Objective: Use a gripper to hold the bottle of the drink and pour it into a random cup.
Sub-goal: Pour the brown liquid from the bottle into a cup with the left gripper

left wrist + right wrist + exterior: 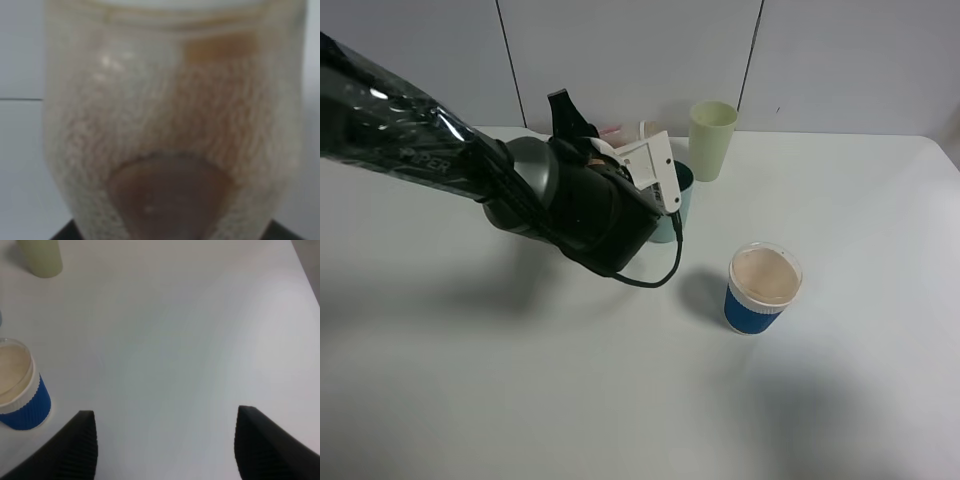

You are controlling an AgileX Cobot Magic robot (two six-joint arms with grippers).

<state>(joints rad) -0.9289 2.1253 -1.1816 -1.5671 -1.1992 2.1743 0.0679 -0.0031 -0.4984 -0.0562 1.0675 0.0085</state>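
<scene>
My left gripper (pixel 588 140) reaches in from the left on its thick black arm and is shut on the bottle of the drink (pixel 605 148), which shows only as a white and pink sliver among the fingers. It hangs just left of and above the teal cup (pixel 684 186), which the gripper's white bracket half hides. The left wrist view is filled by the translucent bottle (pixel 170 125), with brown liquid pooled at one end. My right gripper (pixel 165 440) is out of the high view; it hovers open over bare table, fingers (pixel 75 450) wide apart and empty.
A pale yellow-green tumbler (pixel 712 140) (pixel 42 257) stands behind the teal cup near the wall. A blue-sleeved cup with a clear lid (pixel 763 288) (pixel 17 390) stands right of centre. The white table (pixel 470 380) ends at a right edge (pixel 306 275).
</scene>
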